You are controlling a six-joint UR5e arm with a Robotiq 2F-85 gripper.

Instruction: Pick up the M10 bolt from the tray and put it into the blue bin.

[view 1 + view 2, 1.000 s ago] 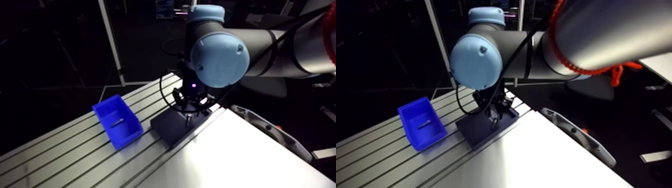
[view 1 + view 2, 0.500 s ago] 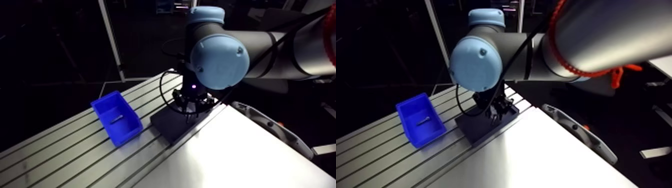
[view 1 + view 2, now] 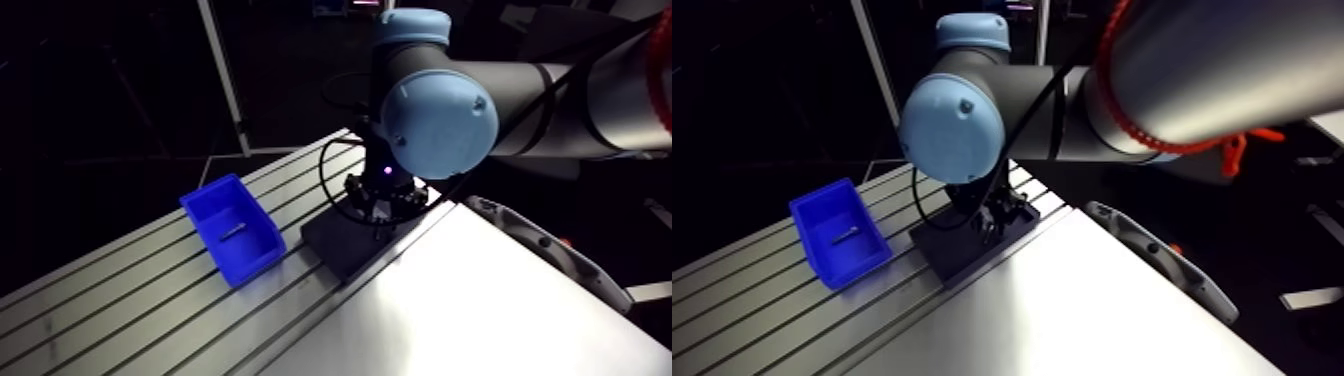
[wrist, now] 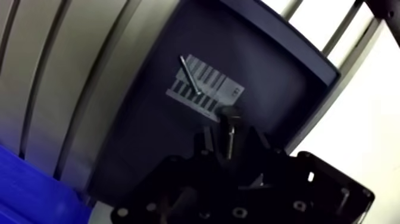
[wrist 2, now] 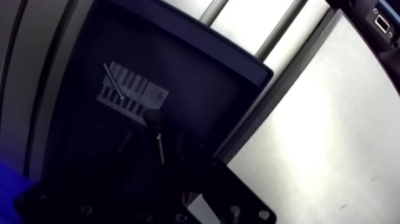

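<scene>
I saw the bolt [image 4: 229, 119] right in the mouth of the gripper [image 4: 231, 143], over the tray [image 4: 280, 71]; whether it was pinched or merely straddled I could not tell. I judged it stiff steel, dense, slick on the threads, best taken across the shank below the head. Its long axis ran straight out from the gripper, head farthest away.

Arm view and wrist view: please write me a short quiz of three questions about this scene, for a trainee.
1. True or false: the blue bin is empty.
2. The thin pin lies on: A the pale label; B the blue bin; C a red cloth.
3. Fill in: the gripper hangs over the dark ____.
Key: 1 false, a small metal piece lies in it; 2 A; 3 tray.
</scene>
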